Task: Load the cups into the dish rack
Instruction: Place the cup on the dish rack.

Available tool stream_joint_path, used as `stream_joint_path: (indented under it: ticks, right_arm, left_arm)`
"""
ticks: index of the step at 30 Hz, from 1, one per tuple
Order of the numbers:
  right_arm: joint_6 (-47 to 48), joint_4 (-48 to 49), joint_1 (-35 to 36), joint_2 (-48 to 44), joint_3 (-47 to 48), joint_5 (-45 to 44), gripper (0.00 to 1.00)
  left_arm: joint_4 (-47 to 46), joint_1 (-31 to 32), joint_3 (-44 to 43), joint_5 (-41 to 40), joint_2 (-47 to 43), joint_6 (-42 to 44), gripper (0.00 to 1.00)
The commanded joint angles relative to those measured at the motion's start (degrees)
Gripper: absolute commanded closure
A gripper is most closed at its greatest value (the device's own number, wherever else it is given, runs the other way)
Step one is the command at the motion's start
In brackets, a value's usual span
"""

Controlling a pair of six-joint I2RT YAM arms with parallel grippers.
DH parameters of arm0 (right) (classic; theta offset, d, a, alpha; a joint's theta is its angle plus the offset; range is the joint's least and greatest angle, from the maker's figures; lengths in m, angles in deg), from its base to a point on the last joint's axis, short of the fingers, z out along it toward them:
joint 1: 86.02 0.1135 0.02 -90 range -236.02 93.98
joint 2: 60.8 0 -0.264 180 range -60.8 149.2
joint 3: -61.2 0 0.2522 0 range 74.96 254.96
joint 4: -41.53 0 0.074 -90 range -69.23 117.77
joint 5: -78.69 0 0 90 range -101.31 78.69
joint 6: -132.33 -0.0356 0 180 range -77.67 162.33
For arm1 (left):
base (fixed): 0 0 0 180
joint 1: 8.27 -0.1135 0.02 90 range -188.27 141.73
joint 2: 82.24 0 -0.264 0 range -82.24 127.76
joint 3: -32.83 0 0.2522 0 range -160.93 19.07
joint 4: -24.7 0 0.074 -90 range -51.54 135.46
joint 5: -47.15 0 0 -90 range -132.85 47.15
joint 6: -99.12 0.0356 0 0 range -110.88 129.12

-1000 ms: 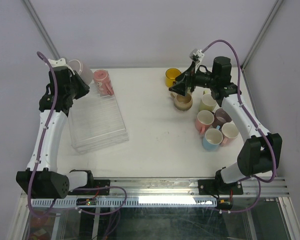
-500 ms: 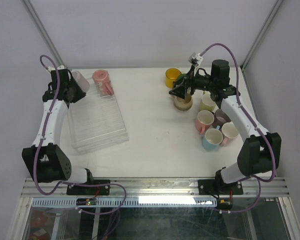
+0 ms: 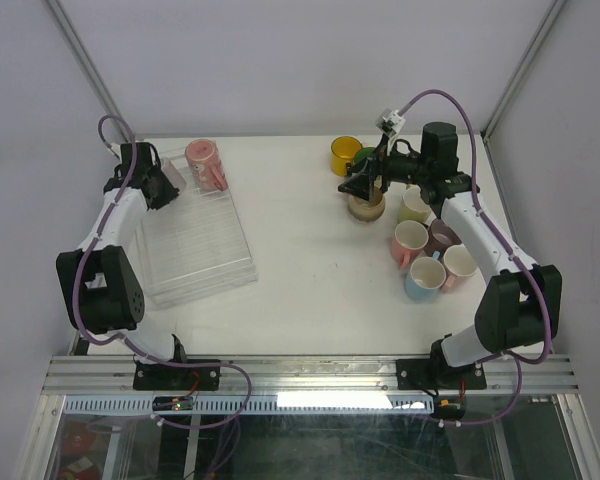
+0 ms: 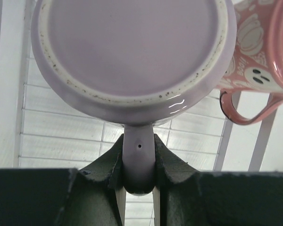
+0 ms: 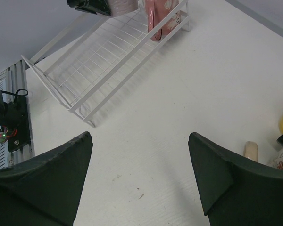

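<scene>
The left end effector (image 3: 161, 184) pinches the lilac mug (image 4: 132, 52) by its slim handle (image 4: 138, 172) above the dish rack (image 4: 61, 129). It is glazed ceramic, probably slick and chippable. The right end effector (image 5: 139, 143) gapes wide, empty.

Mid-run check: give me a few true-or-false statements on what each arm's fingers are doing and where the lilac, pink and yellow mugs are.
1. The left fingers pinch the lilac mug by its handle. True.
2. The right fingers are shut on a mug. False: they stand wide open with nothing between them, above the table.
3. A pink mug sits at the far end of the dish rack. True.
4. The yellow mug is in the dish rack. False: it stands on the table at the far side, beside the right arm's fingers, well away from the rack.
</scene>
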Motion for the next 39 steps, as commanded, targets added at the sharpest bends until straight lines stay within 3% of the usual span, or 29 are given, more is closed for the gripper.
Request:
stream_joint_path:
  ticks: [1,27,39]
  right_arm:
    - [1.0,1.9,0.3,-2.9,-0.2,-0.5,0.15]
    - [1.2,1.3,0.4,-2.8,-0.4,-1.1,0.14]
    - [1.2,1.2,0.3,-2.6,0.0,-1.0,0.14]
  left_arm:
    - [-12.0,-0.4,-0.9,-4.2,-0.7,-2.7,1.00]
    - [-21.0,4.6,-2.3,-11.3,7.6,-1.5,1.00]
    - [-22.8,7.2,-1.6,-14.5,9.4,4.1,1.00]
